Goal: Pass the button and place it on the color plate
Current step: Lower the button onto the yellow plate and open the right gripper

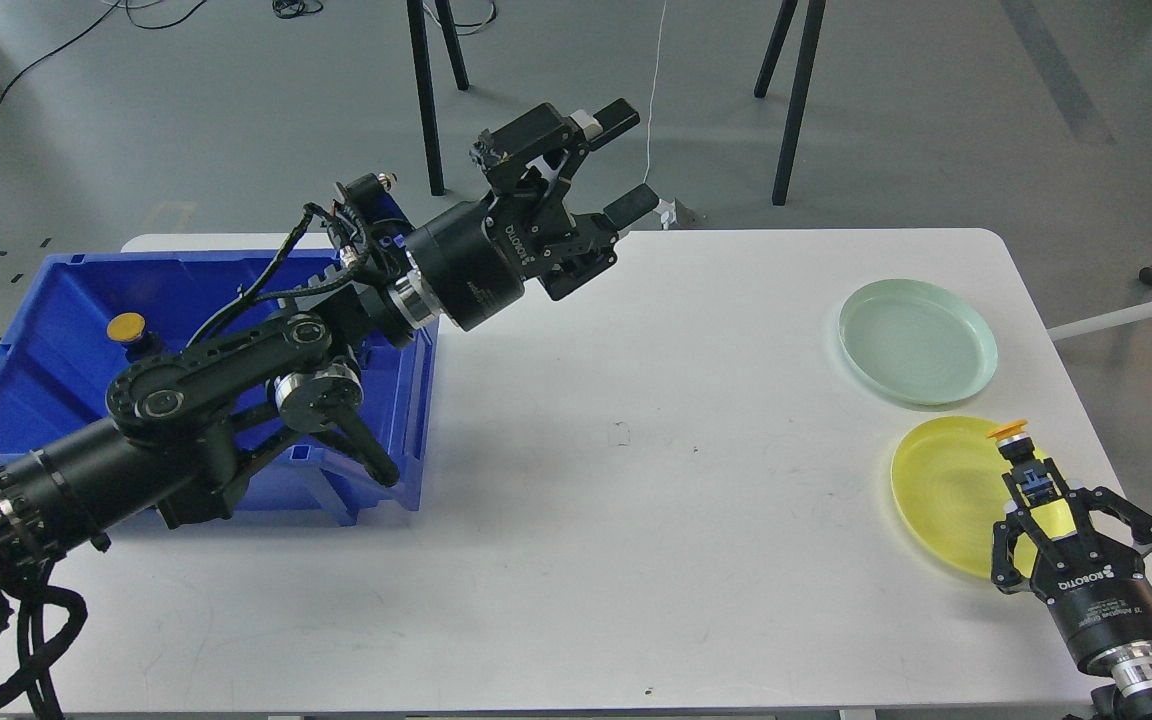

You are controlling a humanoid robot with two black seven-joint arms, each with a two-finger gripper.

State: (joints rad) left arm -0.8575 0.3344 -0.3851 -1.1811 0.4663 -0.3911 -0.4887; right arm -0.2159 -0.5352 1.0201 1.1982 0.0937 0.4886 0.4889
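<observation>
My right gripper (1026, 478) is shut on a button with a yellow cap (1008, 431) and a dark body, holding it over the right part of the yellow plate (941, 495). A pale green plate (916, 340) lies behind it. My left gripper (624, 165) is open and empty, raised above the table's back edge near the middle. A second yellow-capped button (126, 328) lies in the blue bin (56, 400) at the left.
The white table (636, 500) has bare surface between the bin and the plates. Black stand legs (426, 100) rise from the floor behind the table. My left arm (236, 380) lies across the bin's right side.
</observation>
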